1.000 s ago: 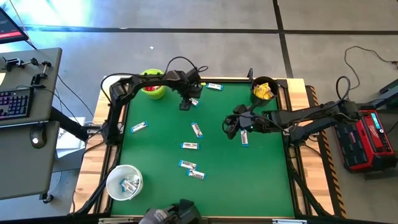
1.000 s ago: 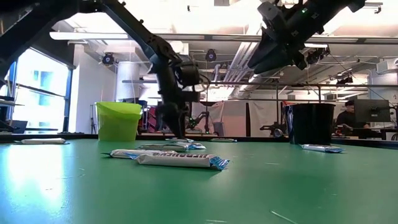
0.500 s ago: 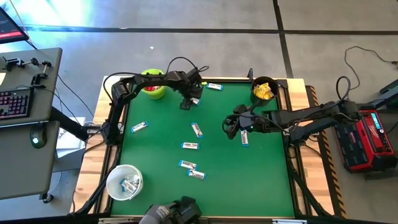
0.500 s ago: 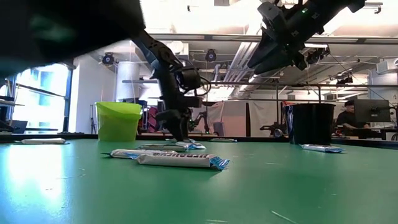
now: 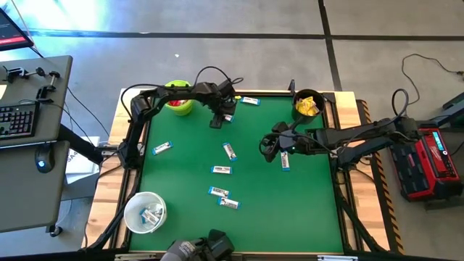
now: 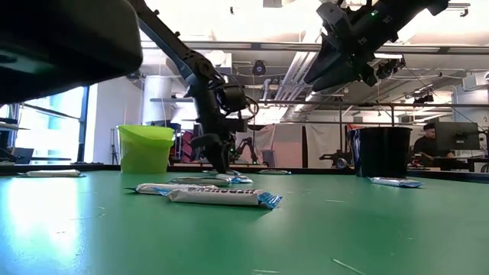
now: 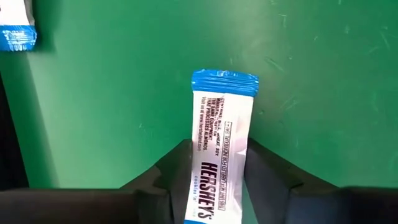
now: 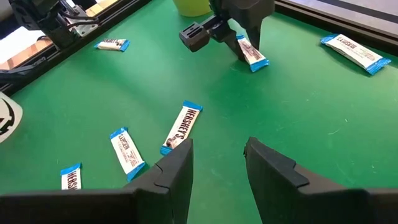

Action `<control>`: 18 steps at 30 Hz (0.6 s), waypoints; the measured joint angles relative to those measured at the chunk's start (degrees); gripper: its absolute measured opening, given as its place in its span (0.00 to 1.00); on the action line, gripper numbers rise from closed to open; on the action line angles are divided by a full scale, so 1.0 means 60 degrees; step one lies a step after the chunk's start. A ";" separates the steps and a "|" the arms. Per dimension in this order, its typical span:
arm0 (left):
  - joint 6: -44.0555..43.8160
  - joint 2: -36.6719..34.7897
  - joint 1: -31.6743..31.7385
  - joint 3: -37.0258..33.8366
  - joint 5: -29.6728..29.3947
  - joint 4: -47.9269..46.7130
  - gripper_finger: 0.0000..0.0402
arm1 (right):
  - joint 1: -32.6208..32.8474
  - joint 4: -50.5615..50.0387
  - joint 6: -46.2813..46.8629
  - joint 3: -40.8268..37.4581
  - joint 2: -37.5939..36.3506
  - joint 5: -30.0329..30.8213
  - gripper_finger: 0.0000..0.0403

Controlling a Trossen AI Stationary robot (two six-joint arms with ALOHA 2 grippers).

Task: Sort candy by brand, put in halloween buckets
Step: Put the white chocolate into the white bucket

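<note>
Candy: a slim white-and-blue wrapped bar [image 7: 219, 162] lies flat on the green tabletop [image 5: 304, 203] near the lime green plastic bucket [image 5: 178, 106], between the left gripper's [image 5: 217, 120] part-open fingers, not yet gripped. The right gripper [image 5: 269, 147] hovers mid-table, fingers spread, holding nothing.

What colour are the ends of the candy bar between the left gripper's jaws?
Blue; the bar itself is white with dark print. The left wrist view shows it best.
</note>
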 joint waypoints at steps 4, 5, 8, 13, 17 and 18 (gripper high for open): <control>-0.0164 0.0026 -0.0004 0.0209 -0.0059 -0.0266 0.27 | 0.0000 0.0000 -0.0001 0.0000 0.0000 -0.0008 0.33; -0.0205 0.0035 -0.0004 0.0277 -0.0064 -0.0349 0.27 | 0.0000 0.0000 -0.0001 0.0000 0.0000 -0.0008 0.33; -0.0319 0.0068 -0.0037 0.0482 -0.0096 -0.0588 0.27 | 0.0000 0.0000 -0.0001 0.0000 0.0000 -0.0008 0.33; -0.0497 0.0098 -0.0047 0.0757 -0.0187 -0.0995 0.27 | 0.0000 -0.0001 -0.0016 0.0000 0.0000 -0.0005 0.33; -0.0678 0.0098 -0.0103 0.0990 -0.0156 -0.1649 0.27 | 0.0000 -0.0004 -0.0023 0.0000 0.0000 -0.0005 0.33; -0.0768 0.0098 -0.0122 0.1057 -0.0131 -0.1834 0.27 | 0.0000 -0.0004 -0.0025 0.0000 0.0000 -0.0005 0.33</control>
